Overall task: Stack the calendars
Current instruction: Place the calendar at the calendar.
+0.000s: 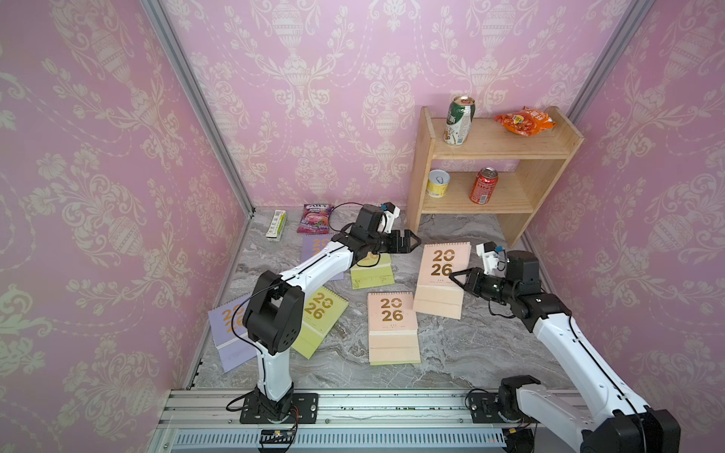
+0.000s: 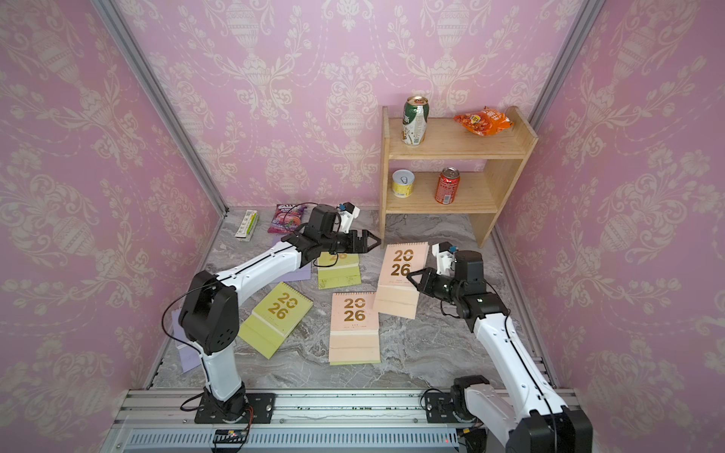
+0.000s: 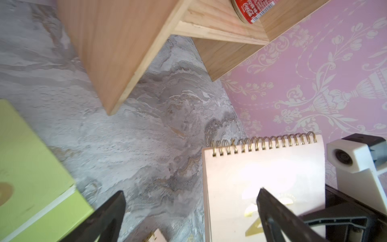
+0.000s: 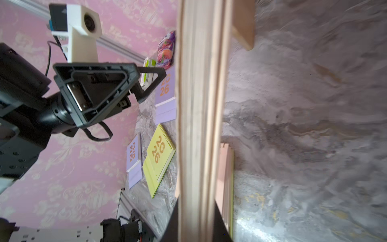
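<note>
Several calendars with gold "2026" lie on the marble table. In both top views, a lilac one and a yellow-green one lie front left, and a peach-pink one lies in the middle. A second yellow-green one and a second lilac one are partly hidden under my left arm. My right gripper is shut on the right edge of another peach-pink calendar, whose thick edge runs between the jaws. My left gripper hangs open by that calendar's spiral corner, holding nothing.
A wooden shelf at the back right carries three cans and an orange snack bag. A purple snack pouch and a green-white box lie at the back left. Pink walls close in on three sides.
</note>
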Controlling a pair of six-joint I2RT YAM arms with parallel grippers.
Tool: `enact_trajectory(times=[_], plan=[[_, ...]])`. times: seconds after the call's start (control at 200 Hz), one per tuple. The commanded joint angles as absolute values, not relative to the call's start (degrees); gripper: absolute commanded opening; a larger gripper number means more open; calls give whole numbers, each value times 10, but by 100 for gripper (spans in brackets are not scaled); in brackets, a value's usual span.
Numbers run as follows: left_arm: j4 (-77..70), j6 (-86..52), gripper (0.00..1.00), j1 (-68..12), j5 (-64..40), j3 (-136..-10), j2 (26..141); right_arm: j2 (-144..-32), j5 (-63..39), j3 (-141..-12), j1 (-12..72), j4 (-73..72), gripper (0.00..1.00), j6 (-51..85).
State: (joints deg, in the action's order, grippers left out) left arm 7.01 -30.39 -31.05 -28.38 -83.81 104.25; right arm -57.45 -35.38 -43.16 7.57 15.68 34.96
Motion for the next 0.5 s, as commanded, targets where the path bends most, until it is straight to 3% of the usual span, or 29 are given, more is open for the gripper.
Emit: enact_trajectory(times=[0.0, 0.2, 0.495], plan=[[87, -267, 99, -306, -248, -784, 977, -576, -375, -425, 125, 70, 0, 392], [115, -251, 99, -301, -208, -697, 878, -611, -367, -385, 225, -19, 0, 424], [141, -252, 99, -283, -159, -592, 737, -665, -357, -337, 300, -122, 0, 460]])
